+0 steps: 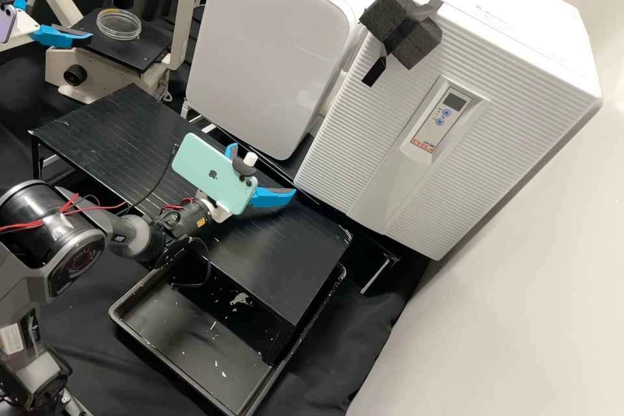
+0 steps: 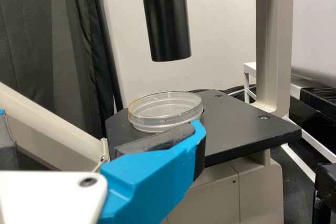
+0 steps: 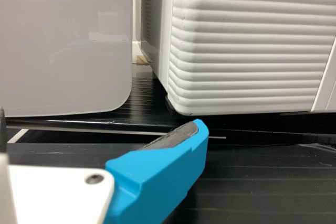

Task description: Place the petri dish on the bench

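From my remote station I see a dark grey arm (image 1: 133, 234) with a glossy black drum-shaped joint (image 1: 81, 260), red cables (image 1: 69, 203) and a small yellow label (image 1: 201, 223). My left gripper (image 1: 64, 12) and right gripper (image 1: 262, 171) have white bodies and angular, bright blue fingers (image 1: 273, 197); dark grey pads (image 2: 152, 141) line them, and a dark screw (image 2: 87, 182) dots the white plate (image 2: 47, 198). A mint-green phone (image 1: 211, 172) is mounted by the right one.
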